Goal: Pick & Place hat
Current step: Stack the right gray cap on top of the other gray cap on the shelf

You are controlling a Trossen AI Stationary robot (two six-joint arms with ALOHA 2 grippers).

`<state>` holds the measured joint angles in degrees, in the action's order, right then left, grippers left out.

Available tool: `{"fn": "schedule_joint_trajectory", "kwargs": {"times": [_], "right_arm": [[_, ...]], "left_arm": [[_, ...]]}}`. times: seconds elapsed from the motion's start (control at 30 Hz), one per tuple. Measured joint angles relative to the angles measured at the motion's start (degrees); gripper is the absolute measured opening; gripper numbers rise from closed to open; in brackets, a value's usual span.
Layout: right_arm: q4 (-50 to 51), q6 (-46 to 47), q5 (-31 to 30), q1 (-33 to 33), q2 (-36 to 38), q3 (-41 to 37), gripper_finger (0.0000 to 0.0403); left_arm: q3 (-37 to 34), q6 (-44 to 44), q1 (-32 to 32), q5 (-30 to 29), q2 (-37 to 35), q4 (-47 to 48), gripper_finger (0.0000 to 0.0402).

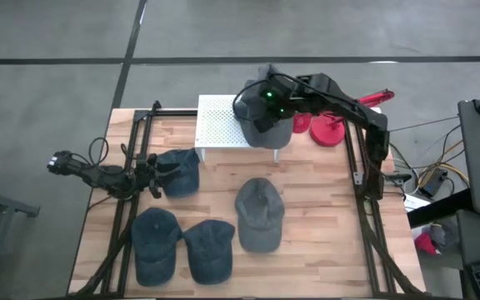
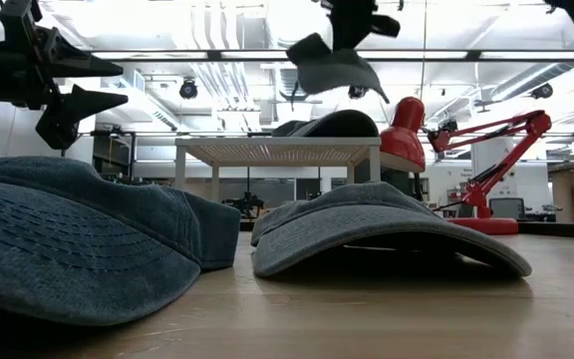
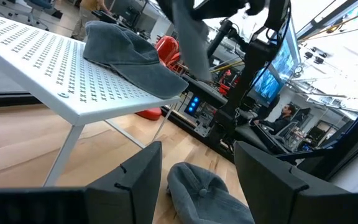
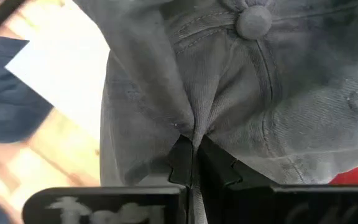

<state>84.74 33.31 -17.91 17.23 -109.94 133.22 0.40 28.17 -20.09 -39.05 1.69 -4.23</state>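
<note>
Grey hat point(image 1: 261, 215) – blue caps point(image 1: 155, 242) – white perforated stand point(image 1: 217, 123) – red lamp point(image 1: 333, 129)

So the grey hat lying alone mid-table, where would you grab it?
Probably the crown of the grey hat, pinched from straight above: it domes up soft in the low view, while its brim arches up off the table. The right gripper holds another hat pinched by a fold of fabric.

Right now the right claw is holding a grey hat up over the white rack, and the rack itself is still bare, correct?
Not quite. The right claw does hold a grey hat above the white rack, but the rack is not bare: the left wrist view shows another grey hat already lying on it.
</note>
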Motion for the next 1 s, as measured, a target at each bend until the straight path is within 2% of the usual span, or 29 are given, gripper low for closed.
{"fn": "schedule_joint_trajectory", "kwargs": {"times": [0.37,0.73,1.0], "right_arm": [[-0.32,-2.35,1.25,2.21,-5.28,1.78,0.0012],[-2.83,-3.48,4.87,4.53,-6.44,1.72,0.0012],[-2.83,-0.58,6.42,6.26,-6.44,1.61,0.0012]], "left_arm": [[0.0,0.06,-0.01,-0.02,0.96,0.0,0.0204],[0.0,0.11,0.0,-0.02,1.12,-0.01,0.0204],[0.0,0.11,0.01,-0.02,1.14,0.0,0.0204]]}}
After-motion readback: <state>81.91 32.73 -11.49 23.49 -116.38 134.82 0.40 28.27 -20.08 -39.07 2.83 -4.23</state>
